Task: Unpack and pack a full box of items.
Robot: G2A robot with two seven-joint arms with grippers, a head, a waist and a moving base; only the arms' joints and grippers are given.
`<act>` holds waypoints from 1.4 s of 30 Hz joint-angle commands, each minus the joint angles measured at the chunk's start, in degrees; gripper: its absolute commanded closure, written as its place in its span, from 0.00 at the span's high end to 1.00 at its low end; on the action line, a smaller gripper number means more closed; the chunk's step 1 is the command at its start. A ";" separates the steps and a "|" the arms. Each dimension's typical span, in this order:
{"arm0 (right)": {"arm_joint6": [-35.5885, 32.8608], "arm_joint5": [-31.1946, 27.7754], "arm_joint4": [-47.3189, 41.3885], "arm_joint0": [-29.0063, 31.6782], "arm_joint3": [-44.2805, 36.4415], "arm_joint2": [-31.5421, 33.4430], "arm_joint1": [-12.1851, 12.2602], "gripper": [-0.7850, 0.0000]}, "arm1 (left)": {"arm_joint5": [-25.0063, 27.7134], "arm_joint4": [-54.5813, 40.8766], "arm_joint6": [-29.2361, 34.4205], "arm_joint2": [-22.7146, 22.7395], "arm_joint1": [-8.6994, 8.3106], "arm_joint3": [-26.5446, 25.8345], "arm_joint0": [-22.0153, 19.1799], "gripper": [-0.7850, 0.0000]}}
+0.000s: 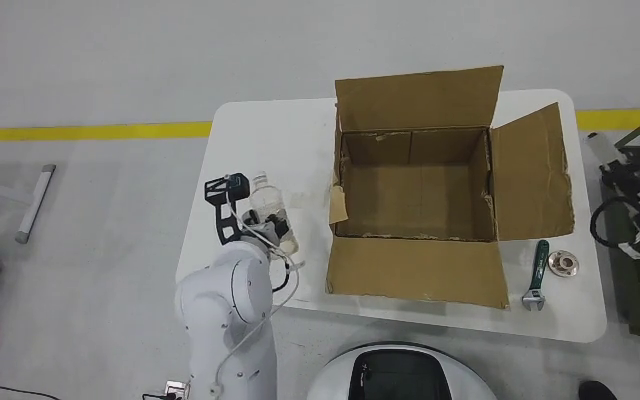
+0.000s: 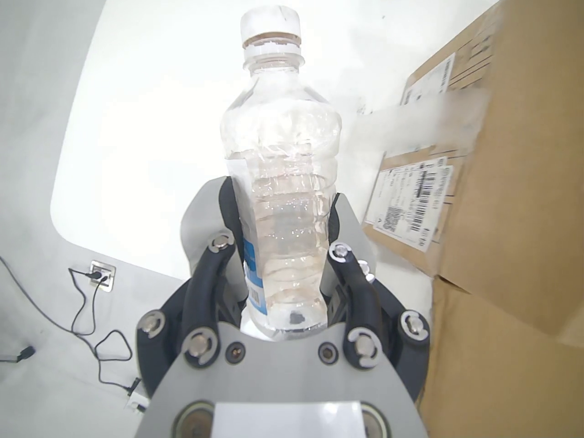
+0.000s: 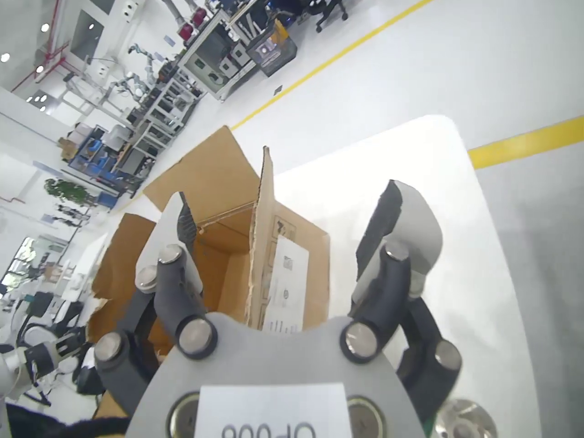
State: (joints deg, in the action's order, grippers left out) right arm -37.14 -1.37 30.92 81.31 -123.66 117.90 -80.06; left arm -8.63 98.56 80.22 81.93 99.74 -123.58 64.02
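A clear plastic water bottle [image 1: 268,200] with a white cap is held over the left part of the white table [image 1: 270,130], to the left of the box. My left gripper [image 1: 268,226] is shut on the bottle's lower half; in the left wrist view its fingers [image 2: 228,221] press both sides of the bottle [image 2: 283,148]. The open cardboard box [image 1: 415,200] has its flaps spread and a bare cardboard floor. My right gripper [image 3: 286,200] is open and holds nothing, with the box [image 3: 219,239] beyond its fingertips.
A green-handled wrench [image 1: 537,272] and a round metal part [image 1: 565,264] lie on the table right of the box's front flap. The box's side wall with shipping labels [image 2: 410,202] stands close to the bottle. Bare tabletop lies behind the bottle.
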 commanded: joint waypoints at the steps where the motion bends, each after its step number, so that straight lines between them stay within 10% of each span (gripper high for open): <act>1: -0.71 -0.71 0.30 0.40 0.70 -1.20 0.19 0.31 | 0.29 -0.69 0.83 -0.56 -0.01 -2.49 -0.56 0.00; 12: 1.21 -0.25 3.27 1.52 4.38 -7.23 0.81 0.00 | 2.33 -3.83 2.44 -3.14 -0.17 -8.03 -3.92 0.00; 28: 2.14 -0.04 2.12 2.52 4.40 -9.15 0.95 0.00 | 2.87 -5.67 -1.69 -3.64 -0.31 -9.53 -2.83 0.00; 42: 2.46 0.48 0.80 5.10 2.41 -13.24 1.59 0.00 | 2.61 -13.50 1.98 -12.51 0.10 -8.97 -12.33 0.00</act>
State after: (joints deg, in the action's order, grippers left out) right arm -34.77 -0.92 31.82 86.25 -121.09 104.75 -78.52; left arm -5.79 85.23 81.92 70.27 99.81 -133.59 51.97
